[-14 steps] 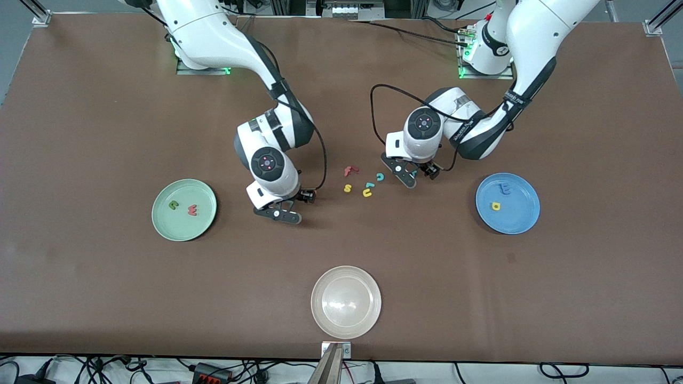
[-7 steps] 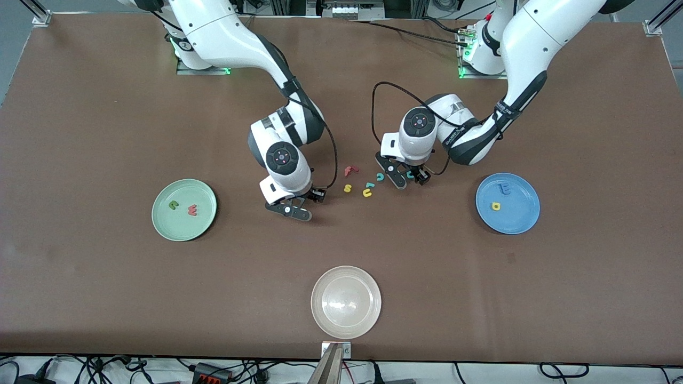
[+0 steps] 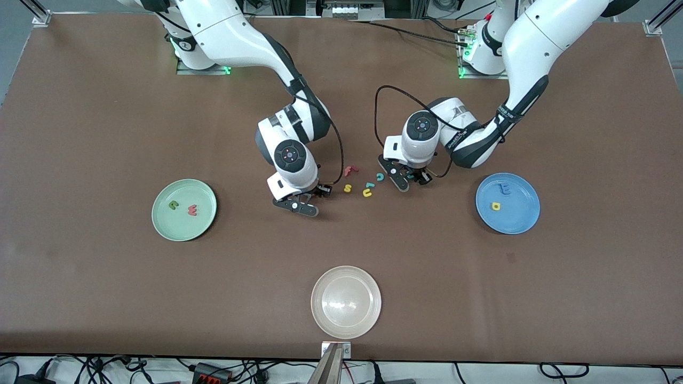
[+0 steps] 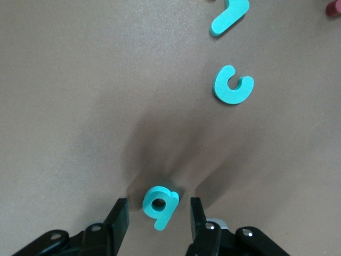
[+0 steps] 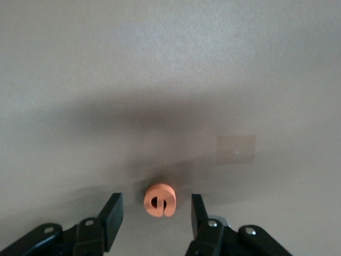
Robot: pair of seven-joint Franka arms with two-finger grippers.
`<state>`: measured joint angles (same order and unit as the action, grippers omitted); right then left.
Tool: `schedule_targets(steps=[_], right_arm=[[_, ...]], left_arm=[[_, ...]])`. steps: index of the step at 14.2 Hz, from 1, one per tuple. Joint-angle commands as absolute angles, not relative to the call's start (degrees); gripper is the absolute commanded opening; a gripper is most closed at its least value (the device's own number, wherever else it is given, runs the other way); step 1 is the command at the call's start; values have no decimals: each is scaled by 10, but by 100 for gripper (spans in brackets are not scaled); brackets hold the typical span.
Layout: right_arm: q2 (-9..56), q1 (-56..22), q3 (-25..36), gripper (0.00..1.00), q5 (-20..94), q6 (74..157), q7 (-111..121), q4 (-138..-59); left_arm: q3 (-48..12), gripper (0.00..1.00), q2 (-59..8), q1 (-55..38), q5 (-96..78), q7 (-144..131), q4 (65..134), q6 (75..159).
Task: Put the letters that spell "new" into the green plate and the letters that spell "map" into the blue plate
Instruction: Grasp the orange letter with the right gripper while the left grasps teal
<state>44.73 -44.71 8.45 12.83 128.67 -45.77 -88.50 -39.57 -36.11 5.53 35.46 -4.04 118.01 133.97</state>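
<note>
The teal "p" (image 4: pixel 160 205) lies flat on the brown table between the fingers of my left gripper (image 4: pixel 157 214), which is open with a gap on each side. The orange "e" (image 5: pixel 160 200) lies on the table between the open fingers of my right gripper (image 5: pixel 154 214), untouched. Seen from the front, the left gripper (image 3: pixel 411 178) and right gripper (image 3: pixel 312 198) are low at either end of the letter cluster and hide the "e" and part of the "p". The green plate (image 3: pixel 184 226) holds the dark green "n" (image 3: pixel 173 204) and red "w" (image 3: pixel 192 210). The blue plate (image 3: pixel 516 220) holds the blue "m" (image 3: pixel 505 188) and yellow "a" (image 3: pixel 496 206).
Between the grippers lie a red "f" (image 3: pixel 349 170), a yellow "s" (image 3: pixel 347 188), a yellow "u" (image 3: pixel 367 193), a teal "c" (image 3: pixel 380 176) and a small teal piece (image 3: pixel 369 185). A whitish-beige plate (image 3: pixel 346 302) sits near the front edge.
The right arm has moved from beside the green plate toward the letter cluster and now stands over the orange "e". The left gripper's jaws have narrowed around the teal "p".
</note>
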Motion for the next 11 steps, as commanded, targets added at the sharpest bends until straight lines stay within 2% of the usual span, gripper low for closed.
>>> schedule_targets(steps=[1, 4, 5, 6, 7, 9, 11], right_arm=[[451, -454, 90, 60, 140, 1271, -460, -877], [452, -454, 90, 60, 139, 1267, -457, -880], [453, -453, 90, 57, 138, 1266, -457, -880], [454, -453, 90, 57, 138, 1266, -456, -880], [455, -453, 90, 57, 136, 1266, -457, -879], [463, -453, 90, 57, 135, 1269, -460, -879], [464, -453, 90, 56, 136, 1270, -459, -877]], left_arm=[[-396, 44, -372, 58, 368, -33, 1175, 1346], [-396, 36, -373, 59, 368, -33, 1175, 1346], [-396, 27, -373, 58, 368, -33, 1174, 1346], [-396, 13, -372, 59, 368, -33, 1174, 1345], [-396, 9, -370, 59, 368, -33, 1173, 1342], [-397, 9, -364, 58, 368, -34, 1172, 1332], [-402, 9, -339, 63, 368, -33, 1160, 1280]])
